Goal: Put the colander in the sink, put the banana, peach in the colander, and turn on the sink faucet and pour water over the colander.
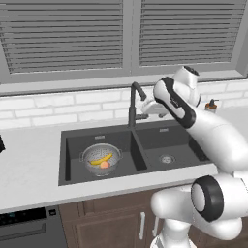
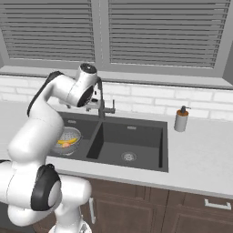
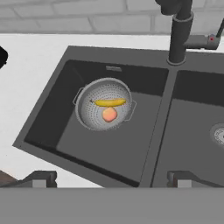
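The colander is seated in the left basin of the sink, with banana and peach inside, ready for rinsing. The gripper, fingers spread and empty, is held near the sink faucet, presumably for its lever.

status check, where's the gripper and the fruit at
Gripper open, empty, up by the tall dark gooseneck faucet. Yellow banana and orange-pink peach in silver mesh colander, left basin. No water visible.
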Robot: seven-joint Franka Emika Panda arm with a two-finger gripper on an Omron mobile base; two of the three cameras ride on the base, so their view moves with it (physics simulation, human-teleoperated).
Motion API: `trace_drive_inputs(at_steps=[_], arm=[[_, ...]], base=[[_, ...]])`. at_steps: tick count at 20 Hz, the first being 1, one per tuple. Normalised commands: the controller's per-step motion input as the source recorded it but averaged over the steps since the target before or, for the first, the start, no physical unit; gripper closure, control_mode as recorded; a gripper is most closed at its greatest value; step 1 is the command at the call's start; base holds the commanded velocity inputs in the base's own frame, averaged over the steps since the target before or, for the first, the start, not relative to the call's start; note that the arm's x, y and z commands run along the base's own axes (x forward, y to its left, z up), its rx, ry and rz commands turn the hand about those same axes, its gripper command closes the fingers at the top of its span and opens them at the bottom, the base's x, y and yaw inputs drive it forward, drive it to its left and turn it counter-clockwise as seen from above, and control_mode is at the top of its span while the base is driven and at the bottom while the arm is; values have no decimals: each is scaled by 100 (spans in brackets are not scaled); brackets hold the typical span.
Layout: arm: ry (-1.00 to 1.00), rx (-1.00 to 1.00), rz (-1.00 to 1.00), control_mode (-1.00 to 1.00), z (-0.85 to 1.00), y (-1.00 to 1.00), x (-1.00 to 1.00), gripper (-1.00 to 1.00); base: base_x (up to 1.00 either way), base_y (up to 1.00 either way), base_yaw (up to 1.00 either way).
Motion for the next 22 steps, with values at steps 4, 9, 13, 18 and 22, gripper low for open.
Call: trace_drive_inputs(at_steps=[4, 9, 13, 18, 22], arm=[[0, 12, 0, -100, 69, -22, 0, -100], [1, 2, 4, -100, 40, -7, 16, -100], [2, 1, 5, -100, 0, 0, 58, -100], [0, 0, 1, -100, -1, 0, 39, -100], [2, 7, 0, -100, 4, 0, 36, -100]], base=[[0, 0, 0], [0, 0, 0], [0, 0, 0], [0, 0, 0], [0, 0, 0]])
